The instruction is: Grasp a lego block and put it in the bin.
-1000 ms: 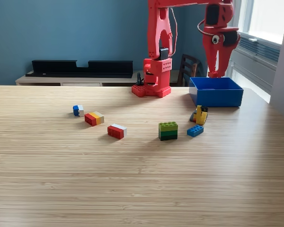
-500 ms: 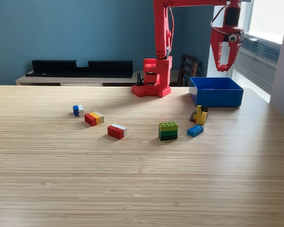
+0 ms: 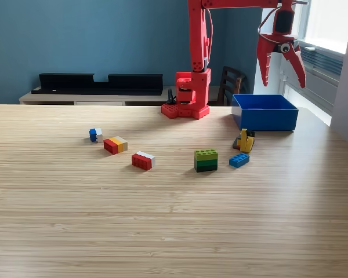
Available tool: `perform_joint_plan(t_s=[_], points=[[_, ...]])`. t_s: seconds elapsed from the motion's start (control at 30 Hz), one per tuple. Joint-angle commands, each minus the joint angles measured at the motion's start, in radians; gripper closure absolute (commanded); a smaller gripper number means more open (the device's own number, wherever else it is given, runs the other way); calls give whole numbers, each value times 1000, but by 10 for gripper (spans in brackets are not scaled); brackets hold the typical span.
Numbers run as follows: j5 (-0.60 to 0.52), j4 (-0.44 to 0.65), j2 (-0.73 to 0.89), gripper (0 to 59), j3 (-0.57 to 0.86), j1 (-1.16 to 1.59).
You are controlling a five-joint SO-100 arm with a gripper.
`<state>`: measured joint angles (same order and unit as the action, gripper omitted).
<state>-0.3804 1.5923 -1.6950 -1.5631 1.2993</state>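
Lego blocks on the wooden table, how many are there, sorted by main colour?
Blue and white block: 1
Red, yellow and grey block: 1
Red and white block: 1
Green stacked block: 1
Plain blue block: 1
Yellow cluster: 1, pieces unclear
Total: 6

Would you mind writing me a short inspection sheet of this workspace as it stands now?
Surface: wooden table, clean.
Job's things: blue bin at the exterior view's right; loose blocks include green block, blue block, red-and-white block.
Clutter: nothing seen.
Grippers: gripper above the bin, jaws spread, nothing between them.
Cables: one cable along the arm.
Surroundings: blue wall, low shelf, window at right.
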Motion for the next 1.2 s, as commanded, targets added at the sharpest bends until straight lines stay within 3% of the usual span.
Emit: perform_joint_plan(t_s=[0.03,0.13,0.23,0.27,0.67,1.2], points=[[11,25,-43,211,37,-31],[8,23,-43,344,74,-143],[11,21,-43,551,124,-324],[11,21,-37,568,143,-391],[121,3,-31,584,262,-1017],[150,3,-31,584,245,-1121]])
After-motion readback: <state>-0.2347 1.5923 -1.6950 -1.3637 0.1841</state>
